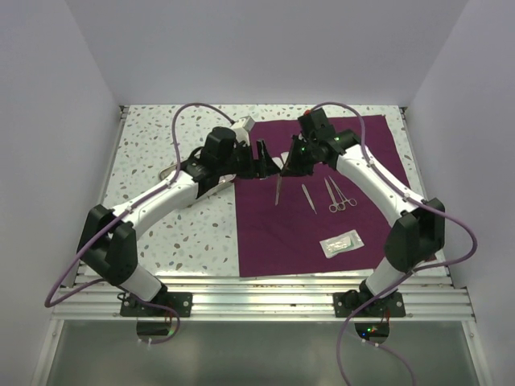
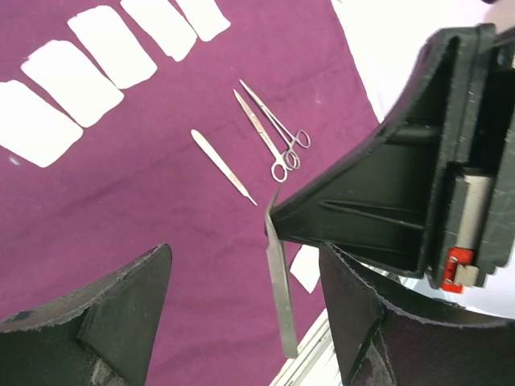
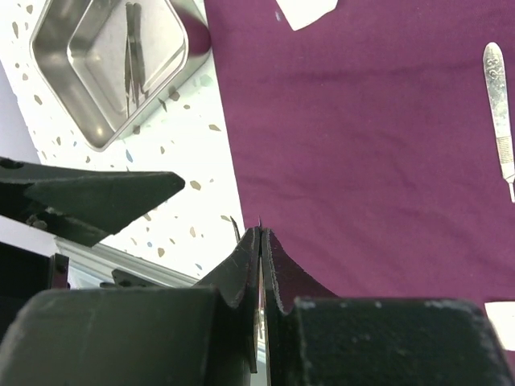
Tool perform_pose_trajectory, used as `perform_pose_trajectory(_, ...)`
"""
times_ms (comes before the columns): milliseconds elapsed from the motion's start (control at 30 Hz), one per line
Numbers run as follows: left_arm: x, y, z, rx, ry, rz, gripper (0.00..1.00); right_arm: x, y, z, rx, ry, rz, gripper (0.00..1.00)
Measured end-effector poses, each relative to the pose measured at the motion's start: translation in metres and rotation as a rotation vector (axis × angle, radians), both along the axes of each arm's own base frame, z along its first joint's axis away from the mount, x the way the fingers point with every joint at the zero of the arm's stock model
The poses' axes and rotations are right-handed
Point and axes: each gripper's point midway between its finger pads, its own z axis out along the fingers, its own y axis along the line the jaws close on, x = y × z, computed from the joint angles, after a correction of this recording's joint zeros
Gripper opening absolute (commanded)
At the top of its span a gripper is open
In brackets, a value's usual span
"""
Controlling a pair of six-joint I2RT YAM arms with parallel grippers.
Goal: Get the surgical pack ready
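Observation:
The purple drape [image 1: 322, 217] lies flat on the right half of the table. My right gripper [image 3: 261, 233] is shut on a thin flat steel instrument [image 2: 282, 289], which hangs down from its fingers above the drape's left part. My left gripper [image 2: 245, 261] is open, its fingers either side of that hanging instrument without touching it. On the drape lie a scalpel handle [image 2: 223, 166], two ring-handled instruments [image 2: 278, 137], several white gauze squares [image 2: 80, 80] and a clear pouch [image 1: 341, 244]. The steel tray [image 3: 56, 36] sits left of the drape with instruments in it.
The speckled tabletop [image 1: 201, 233] shows to the left of the drape. The tray is mostly hidden under my left arm [image 1: 173, 193] in the top view. A metal rail [image 1: 265, 293] runs along the near edge. White walls close in the sides.

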Motion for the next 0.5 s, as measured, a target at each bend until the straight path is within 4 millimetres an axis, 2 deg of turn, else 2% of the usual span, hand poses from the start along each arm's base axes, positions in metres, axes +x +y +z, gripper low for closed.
perform_pose_trajectory(233,-0.01,-0.005,-0.005,-0.007,0.019,-0.042,0.71,0.007,0.005,-0.002,0.011,0.014,-0.018,0.0)
perform_pose_trajectory(500,-0.021,-0.013,-0.009,-0.018,0.042,-0.1,0.52,0.01,0.008,0.001,0.025,0.016,-0.034,0.0)
